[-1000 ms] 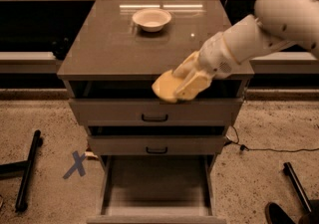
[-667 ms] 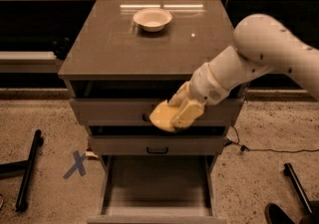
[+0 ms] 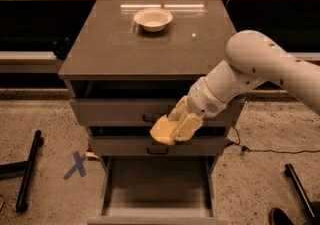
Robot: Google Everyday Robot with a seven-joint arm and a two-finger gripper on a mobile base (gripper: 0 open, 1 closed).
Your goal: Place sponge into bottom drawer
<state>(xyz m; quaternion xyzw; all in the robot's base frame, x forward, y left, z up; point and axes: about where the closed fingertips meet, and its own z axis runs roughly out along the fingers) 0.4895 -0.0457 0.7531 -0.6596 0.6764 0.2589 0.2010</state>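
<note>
The sponge (image 3: 161,132), a small pale yellow block, is held in my gripper (image 3: 175,128), which is shut on it. The gripper hangs in front of the two upper drawer fronts, above the bottom drawer (image 3: 157,189). The bottom drawer is pulled out; its flat floor shows bare. My white arm (image 3: 250,69) reaches in from the right.
A round cream bowl (image 3: 153,19) stands on the cabinet top (image 3: 125,49). The two upper drawers (image 3: 120,111) have black handles. A blue X mark (image 3: 76,165) is on the floor at the left, beside a black stand leg (image 3: 27,174). A cable (image 3: 270,150) lies at the right.
My gripper has moved down and a little left with the sponge, from the cabinet top's front edge to the level of the second drawer front.
</note>
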